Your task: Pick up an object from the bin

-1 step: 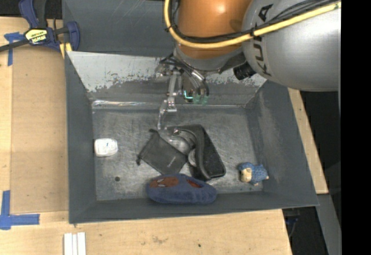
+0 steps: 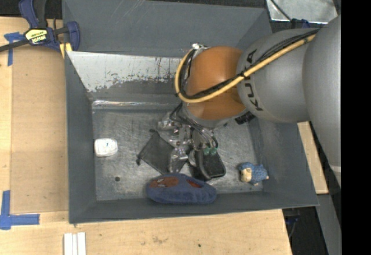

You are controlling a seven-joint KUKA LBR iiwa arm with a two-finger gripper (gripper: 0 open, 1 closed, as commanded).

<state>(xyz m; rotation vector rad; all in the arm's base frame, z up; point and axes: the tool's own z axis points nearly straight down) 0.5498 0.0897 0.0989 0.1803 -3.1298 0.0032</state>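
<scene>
Now the gripper [image 2: 186,152] is low over the middle of the bin [image 2: 81,132] floor, pointing down, prob. to take sth from above. The orange cover [image 2: 211,83] hides its top. It stands between two dark things: a black sheet [image 2: 152,154] just beside it on the view's left and a black block [image 2: 211,166] just beside it on the right. Which one is the target, I cannot tell, nor if the gripper is apart or together. A blue pouch [image 2: 179,190] lies near, against the front wall. A white piece [image 2: 105,147] and a blue toy [image 2: 253,174] are well apart.
</scene>
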